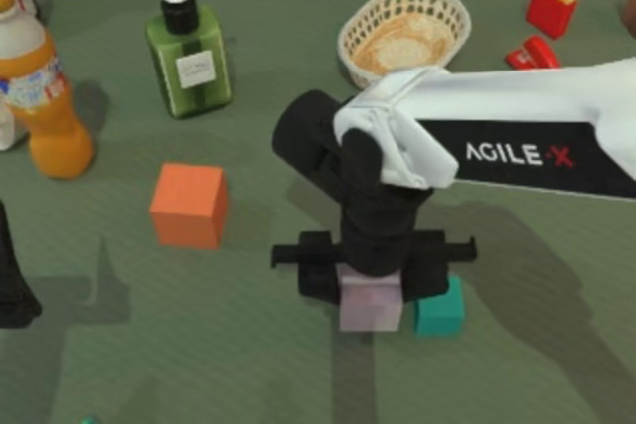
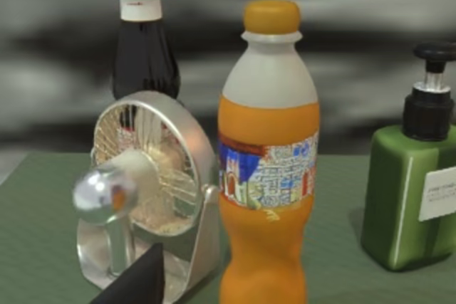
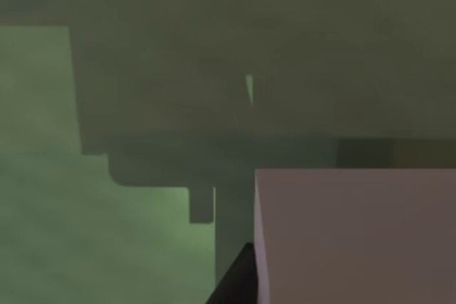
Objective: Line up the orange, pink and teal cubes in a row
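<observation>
Clearly the risk sits at the pink cube (image 1: 370,305), which lies directly under the right gripper (image 1: 373,280) near the middle of the tabletop (image 1: 248,345), touching or all but touching the teal cube (image 1: 440,310) on its right. From above, the gripper's black fingers show on either side of the cube, but the right wrist view shows only the cube's pale face close up with a dark sliver of finger beside it, so I cannot tell whether the gripper is clamped on the cube or spread around it. If it lifts or pulls away with a finger dragging on the pink cube, that cube could twist or shove the teal one out of place. The orange cube (image 1: 188,205) stands well apart to the left and a little farther back, so in my judgement the row is not finished, and fetching it could knock the nearby orange drink bottle (image 1: 40,96). The left gripper (image 1: 12,285) is parked at the left edge, its fingers out of clear view. All three cubes are plain and matte: orange largest, pink slightly smaller, teal smallest.
</observation>
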`<state>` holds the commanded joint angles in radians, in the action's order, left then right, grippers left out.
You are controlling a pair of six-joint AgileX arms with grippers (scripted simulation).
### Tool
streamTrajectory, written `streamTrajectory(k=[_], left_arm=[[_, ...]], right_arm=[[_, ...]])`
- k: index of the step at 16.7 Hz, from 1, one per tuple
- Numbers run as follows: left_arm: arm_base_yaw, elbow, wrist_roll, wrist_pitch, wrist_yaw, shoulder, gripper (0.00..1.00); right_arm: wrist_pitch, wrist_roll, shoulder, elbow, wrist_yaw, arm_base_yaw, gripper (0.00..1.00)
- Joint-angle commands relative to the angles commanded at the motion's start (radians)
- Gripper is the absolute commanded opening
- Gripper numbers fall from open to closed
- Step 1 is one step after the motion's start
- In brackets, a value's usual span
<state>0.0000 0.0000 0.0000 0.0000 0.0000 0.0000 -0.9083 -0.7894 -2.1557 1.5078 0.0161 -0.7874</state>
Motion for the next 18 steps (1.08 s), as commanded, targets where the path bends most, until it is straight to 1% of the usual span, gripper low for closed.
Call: streamTrajectory(k=[7, 8, 18], left_arm=[[0.0, 0.0, 0.0, 0.0, 0.0, 0.0, 1.0], [0.0, 0.0, 0.0, 0.0, 0.0, 0.0, 1.0], [0.0, 0.0, 0.0, 0.0, 0.0, 0.0, 1.0]], right_arm=[[0.0, 0.0, 0.0, 0.0, 0.0, 0.0, 0.98], [0.0, 0.0, 0.0, 0.0, 0.0, 0.0, 1.0], [-0.017, -0.001, 0.005, 0.016, 0.0, 0.0, 1.0]])
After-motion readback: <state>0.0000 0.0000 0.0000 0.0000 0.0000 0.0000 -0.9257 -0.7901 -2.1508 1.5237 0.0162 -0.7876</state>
